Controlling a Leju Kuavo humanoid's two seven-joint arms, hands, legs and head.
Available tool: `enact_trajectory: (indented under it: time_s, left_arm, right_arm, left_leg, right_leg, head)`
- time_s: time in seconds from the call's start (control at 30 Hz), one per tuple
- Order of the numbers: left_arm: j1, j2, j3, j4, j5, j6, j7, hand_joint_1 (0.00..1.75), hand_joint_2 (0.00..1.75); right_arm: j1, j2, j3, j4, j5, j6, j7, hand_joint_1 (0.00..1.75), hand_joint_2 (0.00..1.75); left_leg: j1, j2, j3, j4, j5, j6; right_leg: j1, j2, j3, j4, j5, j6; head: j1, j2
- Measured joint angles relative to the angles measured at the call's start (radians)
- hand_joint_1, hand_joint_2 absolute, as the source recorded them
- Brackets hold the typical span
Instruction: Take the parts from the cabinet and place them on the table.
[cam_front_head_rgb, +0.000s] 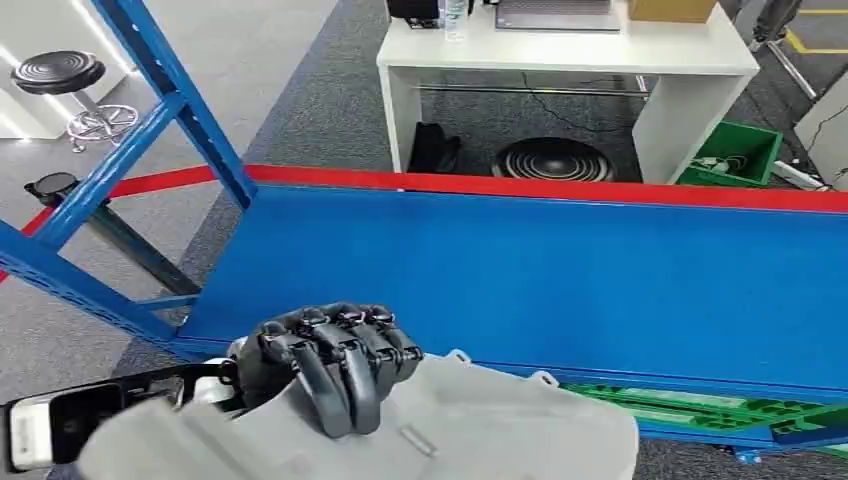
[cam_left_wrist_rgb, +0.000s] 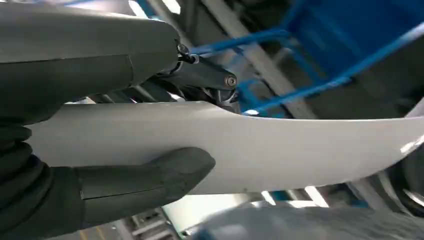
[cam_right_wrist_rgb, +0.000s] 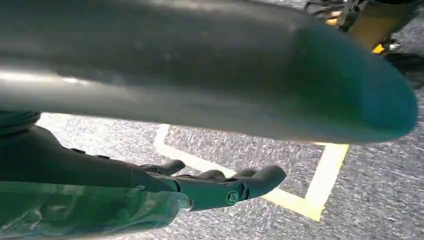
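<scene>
Grey carpet (cam_front_head_rgb: 300, 90) and a white desk (cam_front_head_rgb: 570, 55) fill the top of the frame behind the blue cabinet shelf (cam_front_head_rgb: 540, 280). At lower left, the left hand (cam_front_head_rgb: 335, 360) grips a large pale grey moulded part (cam_front_head_rgb: 480, 430), dark fingers (cam_front_head_rgb: 345, 385) curled over its edge, thumb (cam_left_wrist_rgb: 150, 172) pressed underneath. The right hand (cam_right_wrist_rgb: 220, 187) hangs over the carpet, fingers extended and empty.

Grey carpet (cam_front_head_rgb: 330, 90) covers the floor, marked with a yellow line (cam_right_wrist_rgb: 320, 185). Beyond the blue rack (cam_front_head_rgb: 520, 270) stands a white desk (cam_front_head_rgb: 560, 50), with a green bin (cam_front_head_rgb: 745, 150) beside it. A black stool (cam_front_head_rgb: 62, 75) stands at far left.
</scene>
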Motion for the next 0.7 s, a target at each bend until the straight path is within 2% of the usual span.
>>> enact_trajectory:
  time_s: [0.03, 0.07, 0.1, 0.17, 0.2, 0.23, 0.27, 0.3, 0.33, 0.37, 0.4, 0.43, 0.47, 0.5, 0.53, 0.57, 0.6, 0.63, 0.67, 0.7]
  left_arm:
    - [0.003, -0.005, -0.002, -0.027, 0.002, 0.000, 0.000, 1.75, 1.75]
    - [0.003, -0.010, -0.006, -0.053, 0.004, 0.000, 0.000, 1.75, 1.75]
    - [0.003, -0.014, -0.010, -0.078, 0.007, 0.000, 0.000, 1.75, 1.75]
    - [0.007, -0.017, -0.010, -0.105, 0.007, 0.006, 0.000, 1.75, 1.75]
    - [0.011, -0.017, -0.010, -0.113, 0.006, 0.008, 0.000, 1.75, 1.75]
    - [0.012, -0.017, -0.010, -0.121, 0.004, 0.011, 0.000, 1.75, 1.75]
    - [0.013, -0.018, -0.009, -0.126, -0.003, 0.015, 0.000, 1.75, 1.75]
    - [0.015, -0.019, -0.008, -0.131, -0.006, 0.019, 0.000, 1.75, 1.75]
    - [0.019, -0.019, -0.008, -0.133, -0.013, 0.024, 0.000, 1.75, 1.75]
    - [0.025, -0.019, -0.007, -0.134, -0.025, 0.030, 0.000, 1.75, 1.75]
    - [0.032, -0.019, -0.007, -0.136, -0.033, 0.039, 0.000, 1.75, 1.75]
    - [0.037, -0.017, -0.006, -0.136, -0.041, 0.049, 0.000, 1.75, 1.75]
    - [0.045, -0.015, -0.005, -0.136, -0.052, 0.064, 0.000, 1.75, 1.75]
    - [0.052, -0.014, -0.003, -0.136, -0.060, 0.074, 0.000, 1.75, 1.75]
    - [0.057, -0.013, 0.000, -0.136, -0.066, 0.082, 0.000, 1.75, 1.75]
    - [0.059, -0.011, 0.003, -0.136, -0.073, 0.097, 0.000, 1.75, 1.75]
    - [0.061, -0.010, 0.007, -0.138, -0.080, 0.109, 0.000, 1.75, 1.75]
    - [0.064, -0.008, 0.010, -0.138, -0.088, 0.124, 0.000, 1.75, 1.75]
    - [0.069, -0.006, 0.014, -0.138, -0.098, 0.142, 0.000, 1.75, 1.75]
    - [0.078, -0.004, 0.021, -0.138, -0.107, 0.158, 0.000, 1.75, 1.75]
  right_arm:
    - [-0.001, 0.000, 0.000, 0.000, 0.000, -0.002, 0.006, 0.00, 0.00]
    - [-0.001, 0.000, 0.000, 0.000, 0.001, -0.003, 0.014, 0.00, 0.00]
    - [-0.001, 0.000, 0.000, 0.000, 0.002, -0.004, 0.019, 0.00, 0.00]
    - [0.000, 0.000, 0.000, 0.000, 0.002, -0.006, 0.033, 0.00, 0.00]
    - [0.000, 0.000, 0.000, 0.000, 0.002, -0.006, 0.038, 0.00, 0.00]
    - [-0.001, -0.001, 0.000, 0.000, 0.000, -0.006, 0.045, 0.00, 0.00]
    - [0.000, -0.004, 0.000, 0.000, -0.002, -0.008, 0.050, 0.00, 0.00]
    - [0.000, -0.004, 0.000, 0.001, -0.006, -0.008, 0.055, 0.00, 0.00]
    - [0.001, -0.004, 0.000, 0.001, -0.008, -0.008, 0.059, 0.00, 0.00]
    - [0.001, -0.007, 0.000, 0.001, -0.011, -0.010, 0.064, 0.00, 0.00]
    - [0.001, -0.010, -0.001, 0.001, -0.014, -0.012, 0.066, 0.00, 0.00]
    - [0.001, -0.012, -0.002, 0.001, -0.016, -0.014, 0.066, 0.00, 0.00]
    - [0.001, -0.015, -0.003, 0.001, -0.018, -0.014, 0.067, 0.00, 0.00]
    - [0.001, -0.016, -0.003, 0.001, -0.021, -0.014, 0.066, 0.00, 0.00]
    - [0.000, -0.018, -0.004, 0.001, -0.022, -0.014, 0.067, 0.00, 0.00]
    - [-0.001, -0.020, -0.005, 0.001, -0.024, -0.013, 0.066, 0.00, 0.00]
    - [-0.005, -0.020, -0.006, 0.001, -0.026, -0.013, 0.066, 0.00, 0.00]
    - [-0.002, -0.020, -0.008, 0.001, -0.029, -0.013, 0.065, 0.00, 0.00]
    - [-0.001, -0.020, -0.009, 0.001, -0.036, -0.011, 0.065, 0.00, 0.00]
    - [0.001, -0.021, -0.009, 0.001, -0.044, -0.009, 0.066, 0.00, 0.00]
  left_leg:
    - [0.000, 0.000, 0.047, -0.094, 0.046, 0.004]
    - [0.000, 0.002, 0.091, -0.174, 0.074, 0.009]
    - [-0.001, 0.002, 0.116, -0.224, 0.079, 0.012]
    - [-0.004, -0.002, 0.110, -0.225, 0.082, 0.015]
    - [-0.006, -0.003, 0.109, -0.225, 0.085, 0.019]
    - [-0.003, -0.002, 0.109, -0.235, 0.093, 0.028]
    - [0.001, 0.001, 0.110, -0.240, 0.100, 0.032]
    - [0.002, 0.001, 0.106, -0.241, 0.104, 0.038]
    - [0.001, 0.002, 0.101, -0.241, 0.107, 0.043]
    - [0.000, 0.003, 0.093, -0.240, 0.113, 0.044]
    - [-0.001, 0.003, 0.085, -0.240, 0.119, 0.045]
    - [-0.001, 0.003, 0.077, -0.240, 0.125, 0.044]
    - [-0.001, 0.003, 0.069, -0.239, 0.132, 0.043]
    - [0.000, 0.003, 0.062, -0.239, 0.138, 0.039]
    - [0.001, 0.002, 0.054, -0.239, 0.145, 0.035]
    - [0.002, 0.000, 0.049, -0.236, 0.151, 0.029]
    - [-0.003, 0.000, 0.042, -0.235, 0.158, 0.022]
    - [-0.004, -0.001, 0.045, -0.236, 0.162, 0.019]
    - [-0.004, -0.002, 0.045, -0.232, 0.166, 0.014]
    - [-0.003, -0.002, 0.044, -0.235, 0.176, 0.010]
  right_leg:
    - [-0.001, 0.001, 0.001, 0.000, 0.001, 0.001]
    - [-0.001, 0.001, 0.002, 0.000, 0.002, 0.003]
    - [0.007, 0.003, -0.002, 0.006, 0.000, 0.011]
    - [0.003, 0.002, -0.004, 0.001, 0.007, 0.024]
    - [0.001, 0.001, -0.002, -0.004, 0.010, 0.030]
    - [0.001, 0.001, -0.003, -0.004, 0.013, 0.036]
    - [0.000, 0.001, -0.012, 0.010, -0.007, 0.039]
    - [0.001, 0.000, -0.024, 0.049, -0.049, 0.042]
    - [0.000, 0.000, -0.049, 0.123, -0.101, 0.044]
    - [0.000, 0.000, -0.079, 0.209, -0.148, 0.047]
    - [0.001, 0.000, -0.100, 0.277, -0.181, 0.050]
    - [0.001, 0.000, -0.102, 0.301, -0.187, 0.051]
    - [0.001, 0.000, -0.079, 0.278, -0.170, 0.051]
    - [0.000, 0.000, -0.032, 0.212, -0.137, 0.052]
    - [-0.003, 0.000, 0.029, 0.117, -0.101, 0.052]
    - [-0.006, 0.000, 0.094, 0.019, -0.081, 0.056]
    - [-0.001, 0.003, 0.115, -0.012, -0.106, 0.053]
    - [0.001, 0.012, 0.106, -0.001, -0.076, 0.040]
    - [0.000, 0.013, 0.096, -0.008, -0.087, 0.036]
    - [0.002, 0.013, 0.092, -0.004, -0.082, 0.028]
  head:
    - [-0.001, 0.000]
    - [0.000, 0.000]
    - [-0.001, 0.000]
    - [0.003, 0.000]
    - [0.006, 0.000]
    - [0.009, 0.000]
    - [0.016, 0.000]
    - [0.027, 0.000]
    - [0.044, 0.000]
    - [0.047, 0.000]
    - [0.047, 0.000]
    - [0.047, 0.000]
    - [0.047, 0.000]
    - [0.047, 0.000]
    - [0.047, 0.000]
    - [0.046, 0.000]
    - [0.047, 0.000]
    - [0.042, 0.000]
    - [0.043, 0.000]
    - [0.039, 0.000]
